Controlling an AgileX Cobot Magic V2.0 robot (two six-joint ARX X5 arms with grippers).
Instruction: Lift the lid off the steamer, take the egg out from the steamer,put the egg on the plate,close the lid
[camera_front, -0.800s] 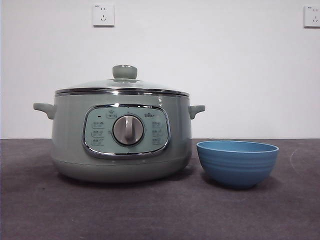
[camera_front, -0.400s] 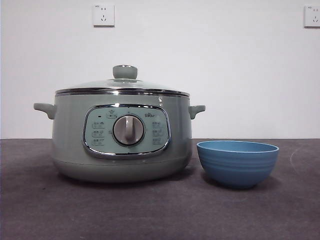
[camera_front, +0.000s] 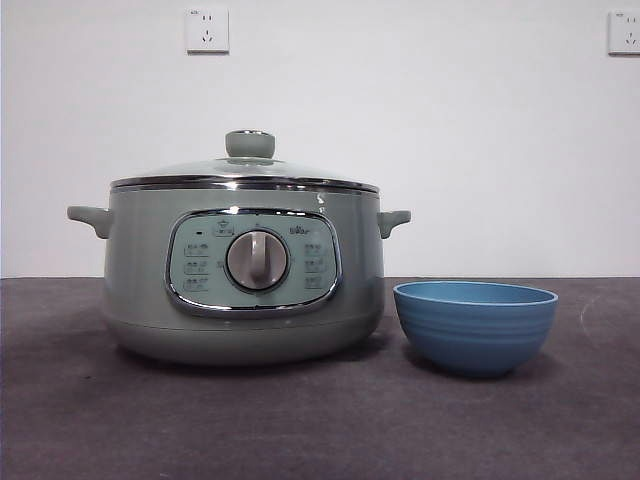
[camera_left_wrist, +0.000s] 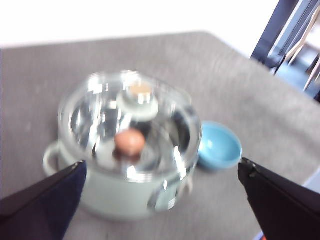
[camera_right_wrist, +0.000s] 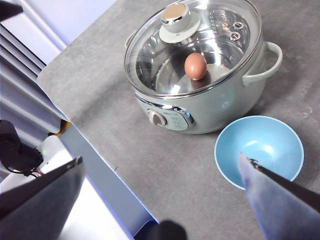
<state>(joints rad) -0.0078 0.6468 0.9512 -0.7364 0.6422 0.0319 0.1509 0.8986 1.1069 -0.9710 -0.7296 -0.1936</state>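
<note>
The pale sage-green steamer (camera_front: 245, 285) stands on the dark table, left of centre. The clear glass lid (camera_front: 245, 172) with its green knob (camera_front: 249, 144) sits shut on it. A brown egg (camera_right_wrist: 195, 66) lies inside, seen through the glass; it also shows in the left wrist view (camera_left_wrist: 130, 142). My left gripper (camera_left_wrist: 162, 165) is open and empty, raised off to the left of the steamer (camera_left_wrist: 125, 195). My right gripper (camera_right_wrist: 160, 158) is open and empty, high above the table's front, away from the steamer (camera_right_wrist: 200, 107). Neither gripper shows in the front view.
A small blue bowl (camera_front: 475, 326) stands just right of the steamer, empty; it also shows in the right wrist view (camera_right_wrist: 258, 150) and the left wrist view (camera_left_wrist: 218, 146). The table's front edge (camera_right_wrist: 95, 150) drops off near the steamer's panel side.
</note>
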